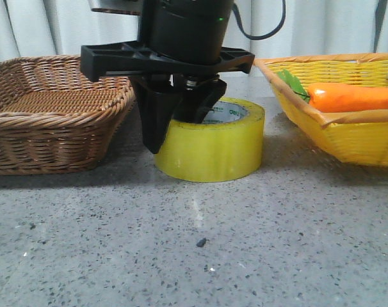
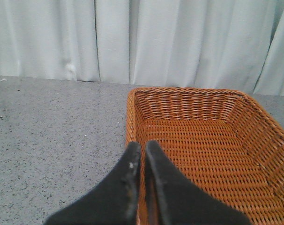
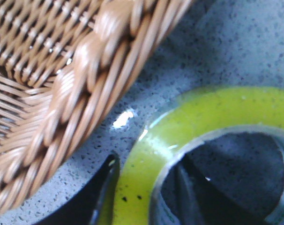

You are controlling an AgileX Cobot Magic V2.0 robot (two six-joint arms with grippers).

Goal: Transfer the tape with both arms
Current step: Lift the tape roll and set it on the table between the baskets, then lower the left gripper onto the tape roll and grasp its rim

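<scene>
The tape (image 1: 212,144) lies flat on the desk (image 1: 245,243), mid-desk between the brown basket (image 1: 50,115) toward the left edge and the yellow basket (image 1: 338,121) holding a carrot (image 1: 351,97) toward the right edge. Its core axis points straight up, with no long side to favour. The right gripper (image 1: 181,121) straddles the roll's left wall, one finger outside, one inside the core; jaws apart, now opening. To grip well, I would close squarely on the wall and lift vertically. The left gripper (image 2: 143,161) hangs above the brown basket's rim, jaws pressed together, empty.
</scene>
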